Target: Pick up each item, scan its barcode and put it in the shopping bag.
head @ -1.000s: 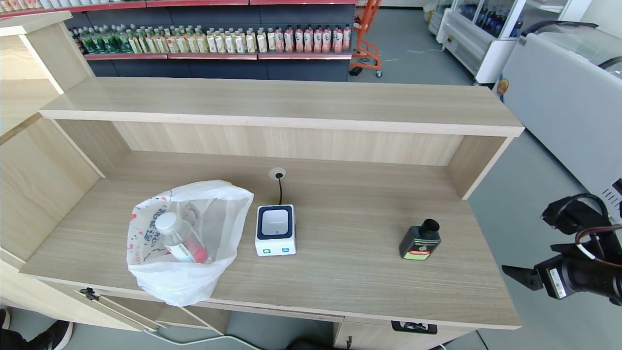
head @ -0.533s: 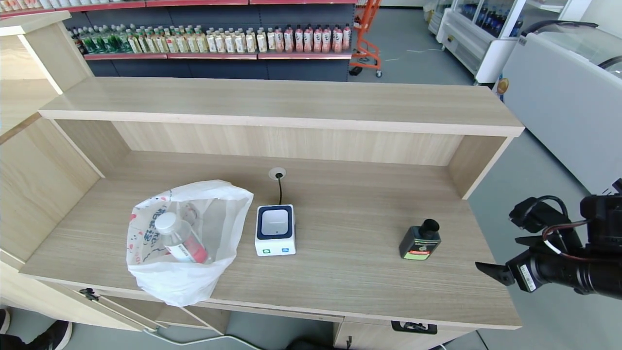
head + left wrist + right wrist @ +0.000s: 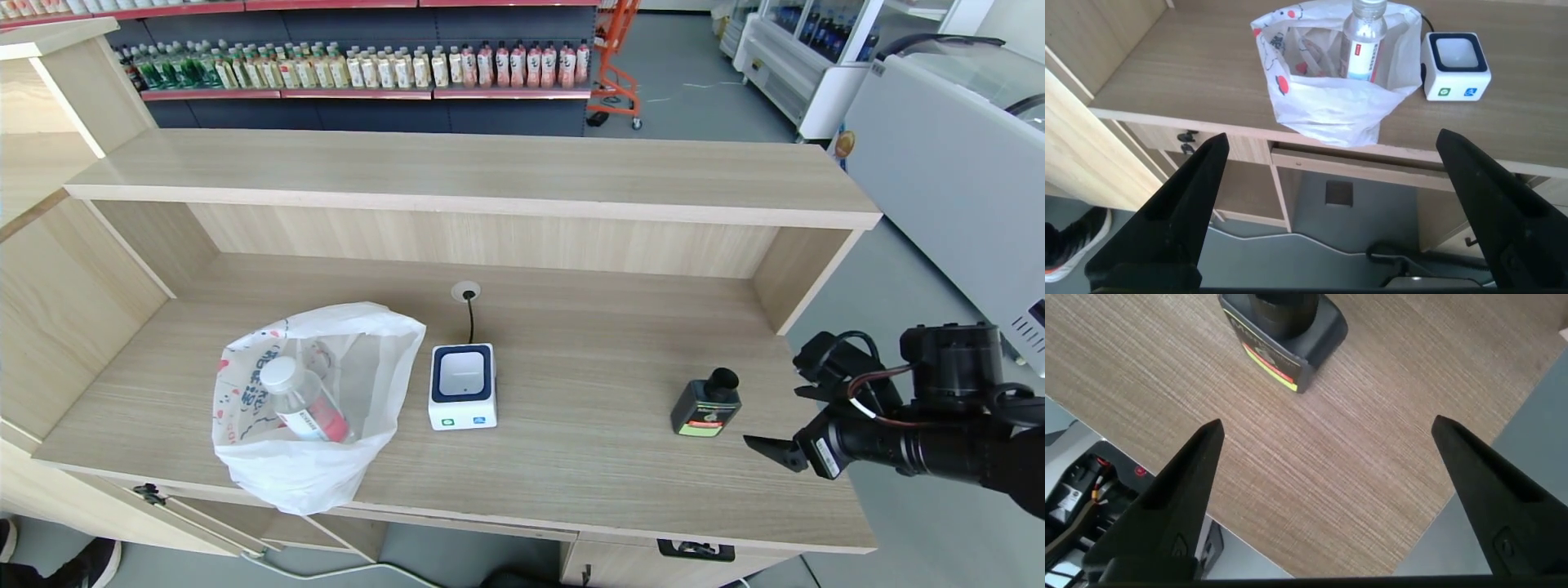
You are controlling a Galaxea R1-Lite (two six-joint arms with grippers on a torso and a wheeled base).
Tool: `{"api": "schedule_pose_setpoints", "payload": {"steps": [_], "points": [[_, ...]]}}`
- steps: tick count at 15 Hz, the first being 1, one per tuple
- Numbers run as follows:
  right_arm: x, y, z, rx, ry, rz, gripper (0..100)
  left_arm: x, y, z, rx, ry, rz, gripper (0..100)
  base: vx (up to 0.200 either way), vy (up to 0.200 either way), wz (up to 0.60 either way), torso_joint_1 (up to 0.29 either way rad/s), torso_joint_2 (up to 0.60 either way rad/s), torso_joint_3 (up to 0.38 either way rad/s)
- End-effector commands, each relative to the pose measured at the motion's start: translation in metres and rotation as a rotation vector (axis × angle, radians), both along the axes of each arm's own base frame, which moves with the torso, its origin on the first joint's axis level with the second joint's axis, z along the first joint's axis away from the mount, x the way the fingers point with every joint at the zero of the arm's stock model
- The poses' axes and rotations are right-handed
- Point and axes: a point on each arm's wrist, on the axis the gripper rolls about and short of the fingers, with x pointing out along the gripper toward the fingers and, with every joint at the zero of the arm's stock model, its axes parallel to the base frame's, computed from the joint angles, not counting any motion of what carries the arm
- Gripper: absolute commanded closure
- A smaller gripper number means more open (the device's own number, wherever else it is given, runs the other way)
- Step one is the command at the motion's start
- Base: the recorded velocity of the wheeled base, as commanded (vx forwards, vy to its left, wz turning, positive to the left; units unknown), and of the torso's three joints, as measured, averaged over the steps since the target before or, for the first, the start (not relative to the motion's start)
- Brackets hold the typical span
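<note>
Shopping bag (image 3: 314, 408) with a clear bottle (image 3: 302, 402) in it bulges over the counter's (image 3: 588, 474) front edge. The left gripper (image 3: 1333, 140) is spread wide, out in front. The right gripper (image 3: 1327, 429), also wide apart, hangs over the right end just short of the dark bottle (image 3: 706, 404), bare wood around it. The scanner (image 3: 463, 385) sits between them.

Scanner (image 3: 463, 385) between bag (image 3: 294, 478), left, and apparent bottle (image 3: 705, 404), right.

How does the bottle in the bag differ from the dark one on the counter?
The clear bottle is white-capped and red-labelled; the dark bottle is squat and black-capped. The clear bottle leans inside the shopping bag; the dark bottle stands on the open counter. Both are capped.
</note>
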Motion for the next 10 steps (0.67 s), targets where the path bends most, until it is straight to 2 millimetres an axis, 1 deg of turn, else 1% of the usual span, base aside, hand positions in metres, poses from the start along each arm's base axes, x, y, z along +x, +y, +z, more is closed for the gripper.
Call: {"api": "schedule_pose_setpoints", "payload": {"steps": [1, 2, 3, 7, 10], "points": [[0.009, 0.003, -0.012, -0.002, 0.025, 0.011, 0, 0.0, 0.0, 0.0, 0.0, -0.001, 0.0, 0, 0.0, 0.0, 0.0, 0.0, 0.0, 0.0], [0.012, 0.006, -0.013, -0.001, 0.022, 0.02, 0, 0.0, 0.0, 0.0, 0.0, -0.001, 0.0, 0, 0.0, 0.0, 0.0, 0.0, 0.0, 0.0], [0.014, 0.008, -0.014, -0.001, 0.022, 0.028, 100, 0.0, 0.0, 0.0, 0.0, -0.001, 0.0, 0, 0.0, 0.0, 0.0, 0.0, 0.0, 0.0], [0.016, 0.016, -0.017, 0.001, 0.024, 0.06, 100, 0.0, 0.0, 0.0, 0.0, -0.001, 0.0, 0, 0.0, 0.0, 0.0, 0.0, 0.0, 0.0], [0.016, 0.018, -0.014, -0.004, -0.015, 0.073, 100, 0.0, 0.0, 0.0, 0.0, -0.001, 0.0, 0, 0.0, 0.0, 0.0, 0.0, 0.0, 0.0]]}}
